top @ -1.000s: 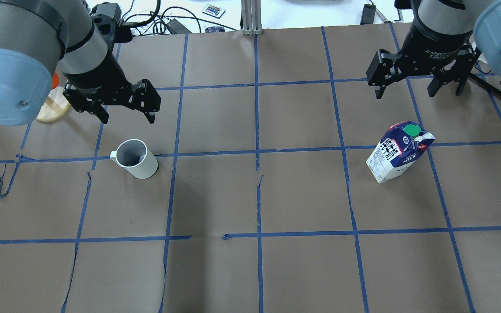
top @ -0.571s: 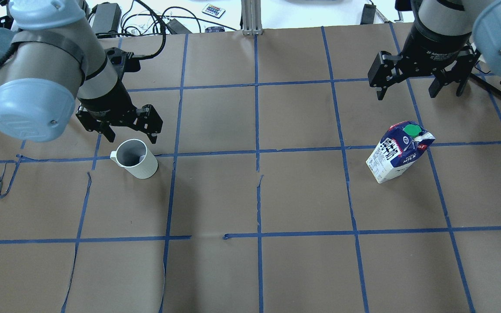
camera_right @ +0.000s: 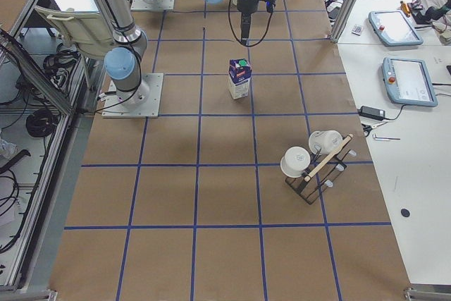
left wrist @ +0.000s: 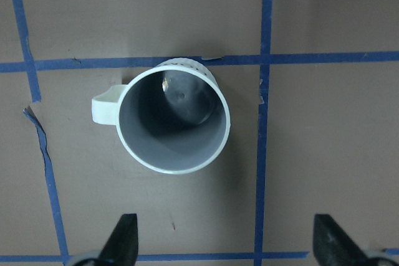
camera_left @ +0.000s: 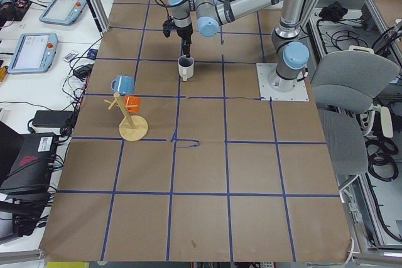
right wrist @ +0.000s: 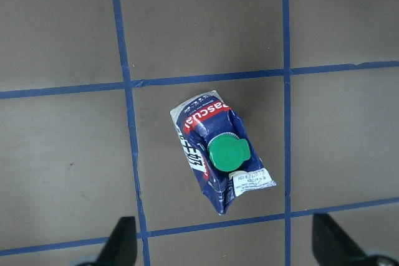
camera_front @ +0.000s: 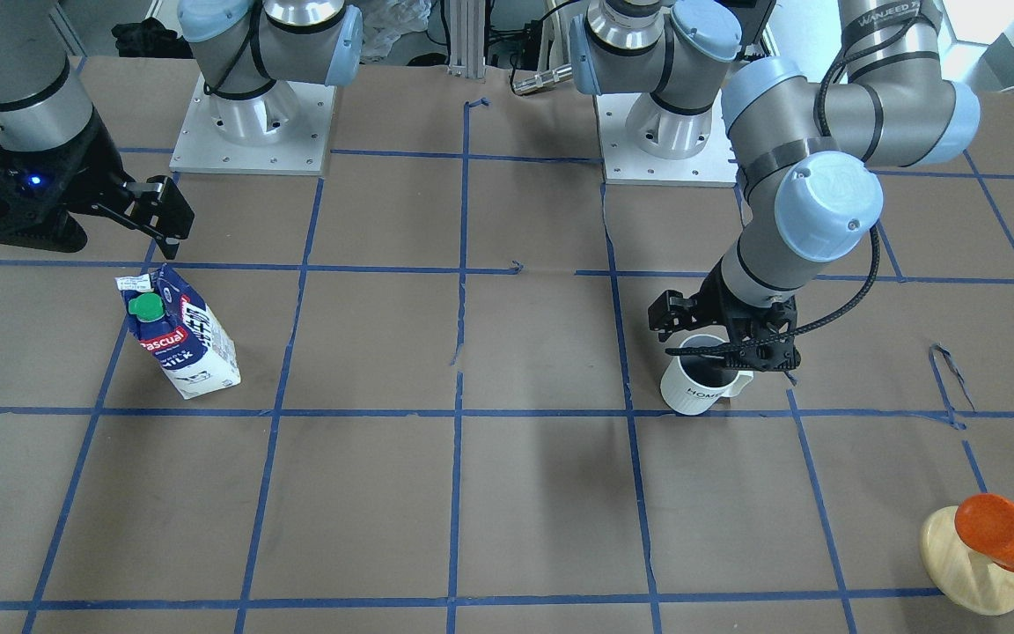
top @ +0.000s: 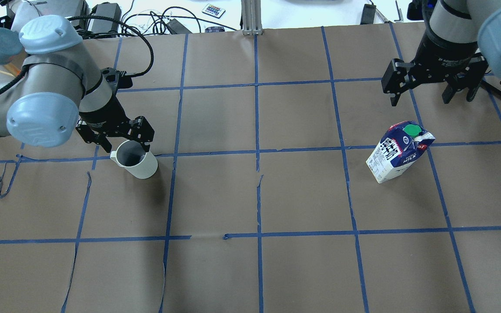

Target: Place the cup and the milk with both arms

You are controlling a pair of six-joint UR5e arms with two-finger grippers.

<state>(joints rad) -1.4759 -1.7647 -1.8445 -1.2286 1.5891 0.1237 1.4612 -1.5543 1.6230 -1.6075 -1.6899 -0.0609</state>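
Observation:
The white cup (top: 141, 164) stands upright on the left side of the table, handle to the view's left; it also shows in the front view (camera_front: 694, 394). My left gripper (top: 118, 140) is open and low, just behind the cup's rim. In the left wrist view the cup (left wrist: 174, 119) lies ahead of the open fingertips (left wrist: 122, 241), not between them. The milk (top: 396, 152) stands upright on the right side. My right gripper (top: 429, 98) is open, high and behind the milk. In the right wrist view the milk (right wrist: 215, 154) is ahead of the fingers.
A wooden mug tree with an orange mug (camera_front: 987, 546) stands near the table's corner on my left side. A rack with white mugs (camera_right: 313, 163) stands at the right end. Cables (top: 146, 19) lie beyond the far edge. Blue tape lines grid the brown table cover.
My left gripper has come down and closer to the cup, ending just behind its rim. My right gripper has shifted slightly to the right. Cup and milk have not moved.

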